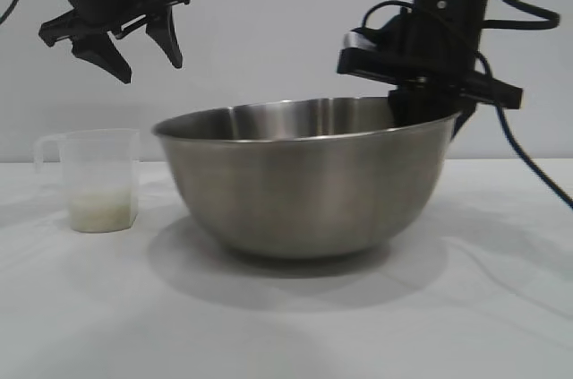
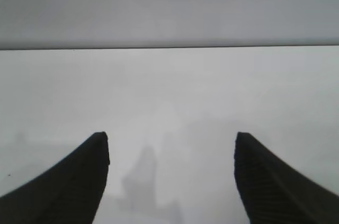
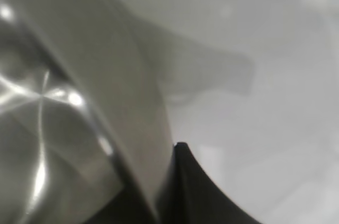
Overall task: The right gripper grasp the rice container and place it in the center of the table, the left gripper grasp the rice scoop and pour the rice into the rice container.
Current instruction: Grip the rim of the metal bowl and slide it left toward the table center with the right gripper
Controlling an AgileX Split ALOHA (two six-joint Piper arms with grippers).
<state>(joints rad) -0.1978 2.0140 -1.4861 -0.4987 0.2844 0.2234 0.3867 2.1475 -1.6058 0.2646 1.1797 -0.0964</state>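
Gripping the brushed-steel rice container [image 1: 304, 182] rim, right gripper [image 1: 428, 115] fingers clamped; left gripper [image 1: 143, 52] fingers apart.

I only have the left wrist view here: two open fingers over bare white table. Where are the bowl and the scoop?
Observer: The rice container sits mid-table; the rice scoop stands beside it, apart, under the left gripper.
Operator: Is the scoop loaded?
Observer: Yes, rice lies in its bottom.
Operator: And the other arm?
Observer: The right gripper is shut on the container's rim, on its far side.
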